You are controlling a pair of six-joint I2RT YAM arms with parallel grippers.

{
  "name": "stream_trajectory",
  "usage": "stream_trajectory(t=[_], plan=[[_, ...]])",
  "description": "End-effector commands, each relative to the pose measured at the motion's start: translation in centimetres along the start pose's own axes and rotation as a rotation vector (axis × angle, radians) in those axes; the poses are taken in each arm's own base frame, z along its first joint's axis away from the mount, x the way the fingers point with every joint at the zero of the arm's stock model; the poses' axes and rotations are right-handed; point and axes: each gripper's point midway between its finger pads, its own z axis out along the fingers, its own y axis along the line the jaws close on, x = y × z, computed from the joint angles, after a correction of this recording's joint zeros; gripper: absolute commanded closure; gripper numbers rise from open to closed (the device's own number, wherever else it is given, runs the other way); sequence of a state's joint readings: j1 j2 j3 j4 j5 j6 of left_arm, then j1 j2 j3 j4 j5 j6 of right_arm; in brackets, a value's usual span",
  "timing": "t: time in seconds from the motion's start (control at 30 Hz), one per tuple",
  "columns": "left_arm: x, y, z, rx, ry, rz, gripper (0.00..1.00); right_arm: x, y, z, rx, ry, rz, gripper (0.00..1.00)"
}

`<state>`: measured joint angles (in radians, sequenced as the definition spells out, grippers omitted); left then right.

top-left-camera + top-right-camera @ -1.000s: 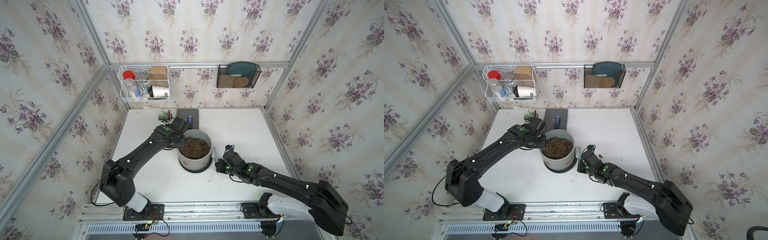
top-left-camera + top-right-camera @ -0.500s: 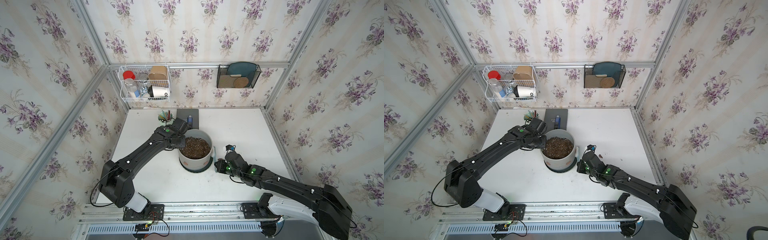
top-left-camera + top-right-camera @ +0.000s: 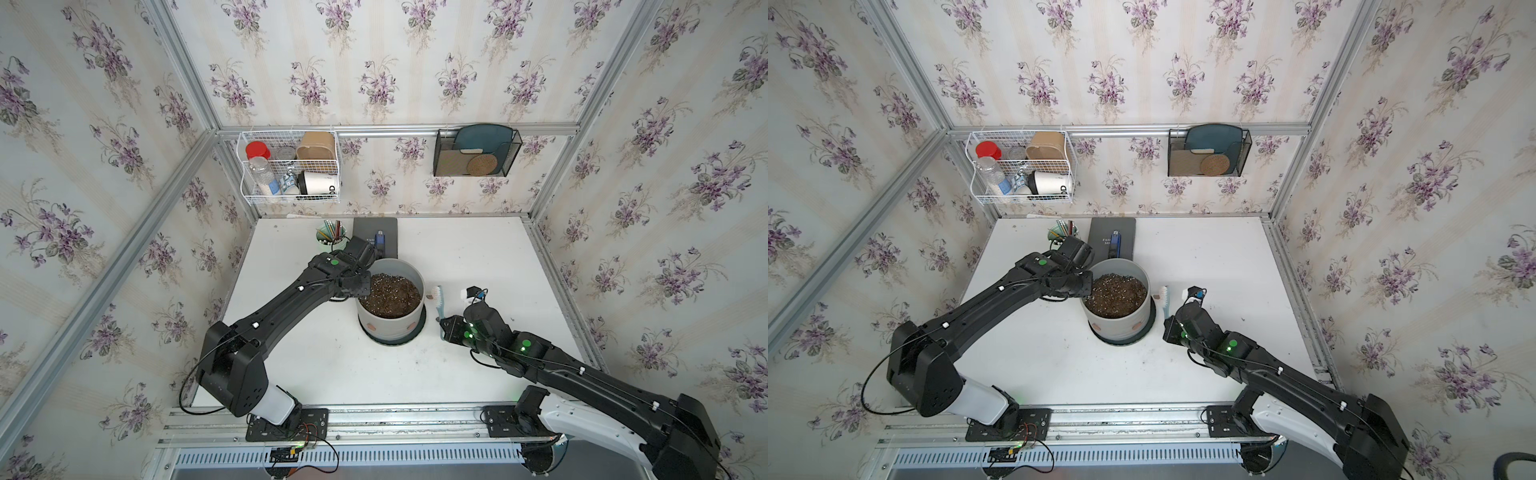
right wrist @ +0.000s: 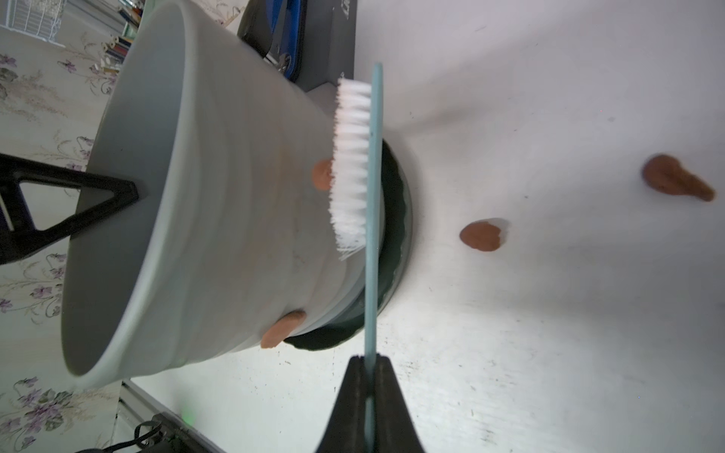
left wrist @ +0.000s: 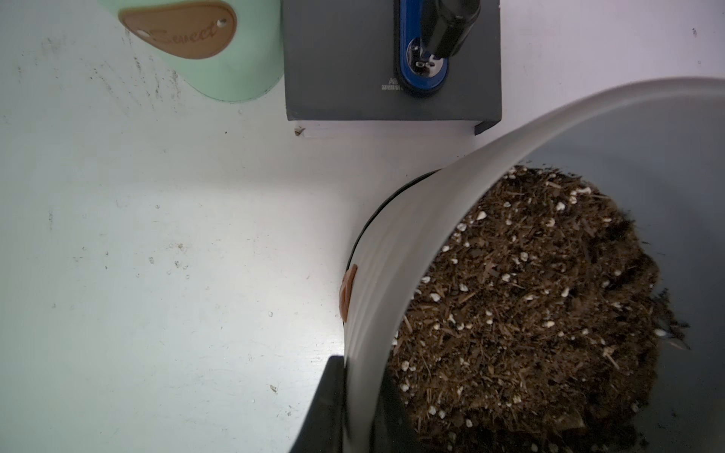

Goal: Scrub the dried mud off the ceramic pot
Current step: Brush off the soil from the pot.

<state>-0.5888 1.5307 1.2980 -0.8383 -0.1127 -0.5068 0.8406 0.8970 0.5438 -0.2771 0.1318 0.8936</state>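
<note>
the ceramic pot [image 3: 390, 330] stands on its black saucer [image 3: 420, 328] in the middle of the tabletop [image 3: 478, 257], full of speckled soil [image 3: 388, 297]. the left fingers [image 5: 325, 404] are pinched narrow on its rim, one outside the wall and one inside above the soil. the right fingers [image 4: 349, 400] are clamped on the thin end of a pale blue toothbrush [image 4: 372, 219]. its bristles are turned toward the pot's lower wall, short of a blob of dried mud [image 4: 322, 174].

likely trouble: the brush is held far from its head by a slim, flat handle, so scrubbing force could twist it in the grip or bend it off the wall. a hard push could also shove the pot across the saucer or tip it against the rim pinch, spilling soil.

the right wrist view shows the bristles in front of the blob, though the top views show them clear of the pot. it also shows a second blob [image 4: 283, 329] low on the wall and two more lying on the tabletop, apart from the pot. only the left wrist view shows the rim grip and another blob [image 5: 347, 292] on that side. the top views give the layout but hide both grips.
</note>
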Motion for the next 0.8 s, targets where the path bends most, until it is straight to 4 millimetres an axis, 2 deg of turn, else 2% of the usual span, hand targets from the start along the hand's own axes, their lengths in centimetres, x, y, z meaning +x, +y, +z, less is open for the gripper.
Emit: stream_trajectory(t=[0.0,0.17,0.27,0.37,0.5,0.53,0.67,0.77], plan=[[0.2,-1.5,0.1,0.077,0.013,-0.022,1.0,-0.3,-2.7,-0.9,0.109,-0.023,-0.008,1.0],[0.5,-1.2,0.1,0.072,0.015,-0.027,1.0,-0.1,-7.0,-1.5,0.247,-0.006,0.019,1.0],[0.6,-1.1,0.0,0.074,0.018,-0.03,1.0,0.7,-9.6,-0.8,0.315,0.063,0.05,1.0],[0.6,-1.2,-0.1,0.077,0.014,-0.032,1.0,1.4,-10.6,-0.2,0.352,0.116,0.058,1.0],[0.5,-1.2,-0.2,0.078,0.015,-0.036,1.0,0.2,-9.9,-0.6,0.342,0.084,0.033,1.0],[0.5,-1.3,-0.3,0.082,0.014,-0.035,0.97,-0.2,-9.4,-0.8,0.329,0.076,0.027,1.0],[0.2,-1.5,-0.4,0.088,0.006,-0.033,0.79,-1.3,-7.7,-1.5,0.266,0.049,0.015,1.0],[-0.8,-1.4,-0.7,0.071,-0.029,-0.031,0.64,-1.6,-6.0,-2.0,0.177,0.033,0.008,1.0]])
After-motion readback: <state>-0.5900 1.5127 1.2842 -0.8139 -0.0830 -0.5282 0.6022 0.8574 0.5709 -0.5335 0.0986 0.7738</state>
